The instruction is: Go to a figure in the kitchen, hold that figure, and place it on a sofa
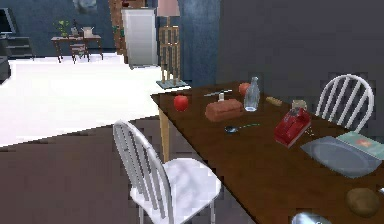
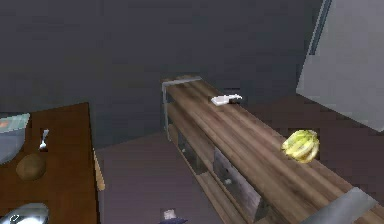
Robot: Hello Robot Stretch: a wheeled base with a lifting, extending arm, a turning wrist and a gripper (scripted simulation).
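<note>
A brown dining table (image 1: 262, 158) fills the forward view's right half. On it lies a red and white thing (image 1: 293, 126) whose shape I cannot make out. Around it are a red apple (image 1: 181, 101), a brown loaf (image 1: 223, 109), a clear bottle (image 1: 252, 95), a spoon (image 1: 240, 127) and a grey plate (image 1: 336, 154). The same table's corner (image 2: 70, 170) sits at the arm side view's left, bearing a bowl (image 2: 10, 140), a fork (image 2: 43, 139) and a brown lump (image 2: 32, 166).
Two white chairs (image 1: 165, 182) (image 1: 345, 100) flank the table. Beyond it are a grey fridge (image 1: 141, 37), a floor lamp (image 1: 170, 40) and a far desk (image 1: 76, 42) across pale floor. A long wooden counter (image 2: 250, 140) carries bananas (image 2: 301, 145) and a small white thing (image 2: 225, 99).
</note>
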